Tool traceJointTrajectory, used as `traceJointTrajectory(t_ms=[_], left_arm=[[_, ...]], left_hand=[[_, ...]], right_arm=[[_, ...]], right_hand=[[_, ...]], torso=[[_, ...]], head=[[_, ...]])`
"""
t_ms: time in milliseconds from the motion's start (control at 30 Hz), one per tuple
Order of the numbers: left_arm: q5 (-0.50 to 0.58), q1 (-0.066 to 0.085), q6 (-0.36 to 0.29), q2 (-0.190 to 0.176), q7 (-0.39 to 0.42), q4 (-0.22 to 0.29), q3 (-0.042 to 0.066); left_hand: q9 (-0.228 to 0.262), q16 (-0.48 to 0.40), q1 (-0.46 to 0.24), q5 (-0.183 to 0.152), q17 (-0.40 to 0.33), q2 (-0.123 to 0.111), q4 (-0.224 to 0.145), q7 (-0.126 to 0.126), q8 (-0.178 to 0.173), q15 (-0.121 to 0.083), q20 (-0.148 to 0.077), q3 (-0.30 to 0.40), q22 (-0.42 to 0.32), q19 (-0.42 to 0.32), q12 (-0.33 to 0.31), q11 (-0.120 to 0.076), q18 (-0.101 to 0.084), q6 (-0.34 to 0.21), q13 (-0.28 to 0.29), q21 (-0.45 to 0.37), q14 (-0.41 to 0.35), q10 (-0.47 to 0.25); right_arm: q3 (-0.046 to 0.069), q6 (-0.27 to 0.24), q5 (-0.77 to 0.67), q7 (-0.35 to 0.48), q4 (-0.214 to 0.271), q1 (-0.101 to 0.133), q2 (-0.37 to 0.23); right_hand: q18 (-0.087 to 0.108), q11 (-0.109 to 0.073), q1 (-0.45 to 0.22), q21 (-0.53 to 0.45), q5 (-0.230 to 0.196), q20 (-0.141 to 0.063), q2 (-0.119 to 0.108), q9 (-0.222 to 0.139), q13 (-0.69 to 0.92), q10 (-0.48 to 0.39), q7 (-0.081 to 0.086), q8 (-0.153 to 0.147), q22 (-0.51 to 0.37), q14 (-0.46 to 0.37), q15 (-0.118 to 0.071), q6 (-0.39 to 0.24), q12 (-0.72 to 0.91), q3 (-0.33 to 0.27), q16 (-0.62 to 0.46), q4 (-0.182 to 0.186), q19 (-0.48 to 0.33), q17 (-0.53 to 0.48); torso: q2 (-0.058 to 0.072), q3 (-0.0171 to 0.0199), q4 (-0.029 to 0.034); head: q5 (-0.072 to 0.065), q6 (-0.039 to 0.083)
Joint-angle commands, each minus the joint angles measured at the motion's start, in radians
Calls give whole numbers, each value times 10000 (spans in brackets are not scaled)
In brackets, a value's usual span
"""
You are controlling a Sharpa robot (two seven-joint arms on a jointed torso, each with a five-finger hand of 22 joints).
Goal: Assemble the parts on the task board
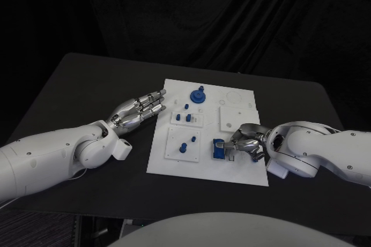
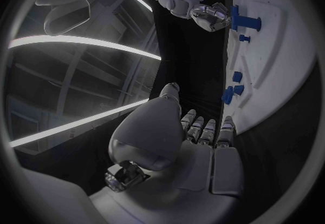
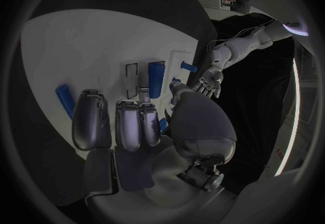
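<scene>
The white task board (image 1: 232,172) lies mid-table. On it stand a round blue part with a knob (image 1: 199,96), a few small blue pegs (image 1: 183,117), one more peg (image 1: 183,148) and a blue block (image 1: 219,149). My right hand (image 1: 247,142) is over the board's near right part, its fingers curled down beside the block. Nothing shows pinched between its thumb and fingers. A blue bar (image 3: 156,79) lies just beyond its fingertips (image 3: 130,110). My left hand (image 1: 141,110) lies flat and holds nothing, with its fingertips at the board's left edge.
The black table (image 1: 93,81) runs wide around the board. A white square plate sits on the board's right half. My right forearm (image 1: 325,150) lies along the table's right side and my left forearm (image 1: 54,158) along the near left.
</scene>
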Motion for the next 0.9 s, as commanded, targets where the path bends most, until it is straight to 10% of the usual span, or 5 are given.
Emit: traceJointTrajectory(t_ms=[33,467,600,900], left_arm=[[1,-26,165,6,131,21,7],[1,-29,158,1,124,2,7],[1,-31,166,19,121,-11,7],[1,-39,183,39,116,-23,7]], left_hand=[[14,-37,10,44,-16,115,-24,23,56,71,93,31,1,4,14,73,153,37,16,-8,-22,26],[14,-37,10,46,-16,115,-25,28,57,71,93,31,2,5,14,74,153,38,16,-8,-22,26],[15,-37,14,52,-16,117,-33,50,58,73,92,35,4,6,14,78,152,45,16,-7,-22,27],[14,-37,15,55,-16,118,-36,56,58,75,92,37,8,9,14,80,152,43,17,-5,-22,30]], right_arm=[[2,-14,18,-77,36,4,-29],[2,-817,-1201,1409,324,6,-497],[2,-730,-1491,1881,384,7,-593],[2,-516,-1678,2000,325,8,-592]], right_hand=[[50,66,-46,-67,-38,66,-60,12,2634,1079,-26,-18,1951,796,78,-49,26,-48,-25,-1,204,1371],[8,-83,1007,186,-40,-52,-123,661,2634,1079,-199,909,2018,834,-28,-53,26,-307,83,-240,285,1553],[37,-213,1747,15,-29,-128,-35,2308,2634,1079,-373,2747,1963,887,-171,-851,26,-671,246,-208,188,1866],[55,-455,2491,-47,-18,-300,12,5078,2634,1079,-645,5705,1945,899,-334,-1357,26,-1174,278,-73,161,1945]], torso=[[-2,-1,-1],[-3,1,-2],[-1,0,-4],[-4,12,-13]], head=[[10,-2],[20,-2],[7,-2],[18,-2]])
